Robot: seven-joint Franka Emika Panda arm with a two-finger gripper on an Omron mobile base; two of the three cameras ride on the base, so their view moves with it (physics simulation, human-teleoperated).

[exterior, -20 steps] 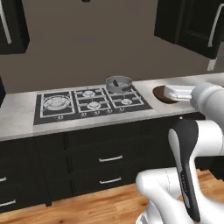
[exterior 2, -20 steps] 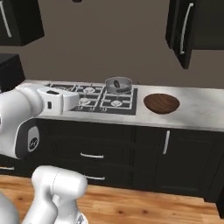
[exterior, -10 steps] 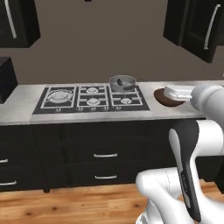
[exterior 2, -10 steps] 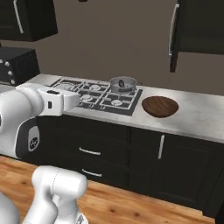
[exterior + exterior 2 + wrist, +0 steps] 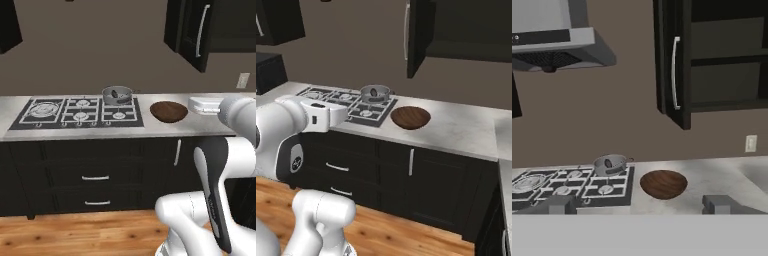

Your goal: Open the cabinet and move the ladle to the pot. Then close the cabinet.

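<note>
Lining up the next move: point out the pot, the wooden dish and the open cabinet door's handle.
pot (image 5: 117, 95): left base view, on its grey side wall.
wooden dish (image 5: 410, 117): right base view, on its brown inside.
cabinet door handle (image 5: 674, 73): hand view, on the middle of the pale vertical bar.

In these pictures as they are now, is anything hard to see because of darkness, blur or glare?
Left base view: the black-brown wall cabinet has its interior lost in darkness. Right base view: soft pale sheen on the grey counter, no hard glare. Hand view: the shallow grey metal pot looks sharp, but what lies inside is too small to tell.
</note>
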